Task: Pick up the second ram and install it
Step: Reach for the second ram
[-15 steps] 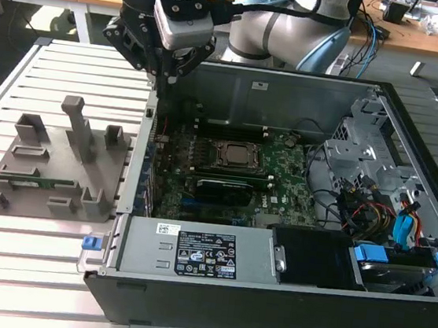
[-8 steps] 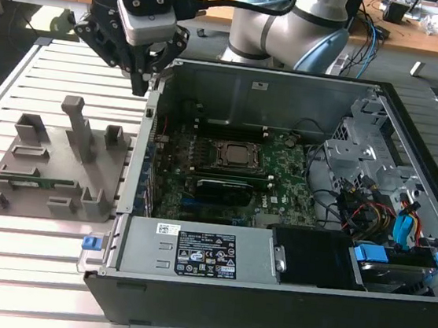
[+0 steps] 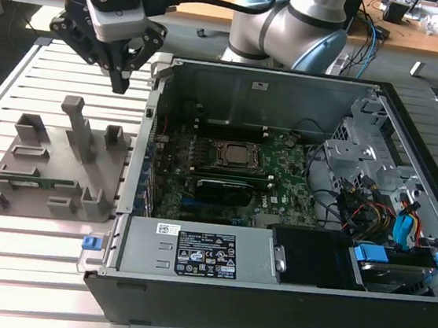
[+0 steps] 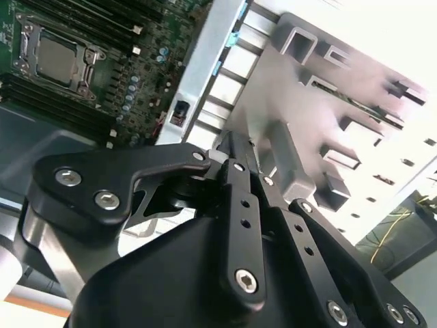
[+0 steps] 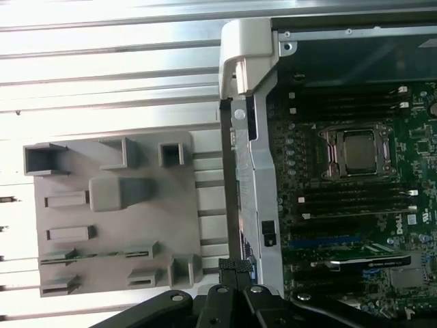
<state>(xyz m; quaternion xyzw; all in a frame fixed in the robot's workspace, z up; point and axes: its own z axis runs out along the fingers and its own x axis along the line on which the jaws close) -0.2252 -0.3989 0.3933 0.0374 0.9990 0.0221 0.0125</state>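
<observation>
Green, slim, the second ram [image 3: 33, 183] lies slotted in the grey plastic fixture tray [image 3: 45, 164]. My black pincer [image 3: 120, 85] hovers near the tray, closed and empty. I judge this the approach step; grasping needs it opened.

One ram stick [image 3: 33, 183], one grey tray [image 3: 51, 162], one open computer case [image 3: 264, 320].

Room above tray [image 3: 60, 168], tall post [image 3: 77, 124] (upright) near pincer [image 3: 121, 85], case wall [image 3: 141, 163] beside
</observation>
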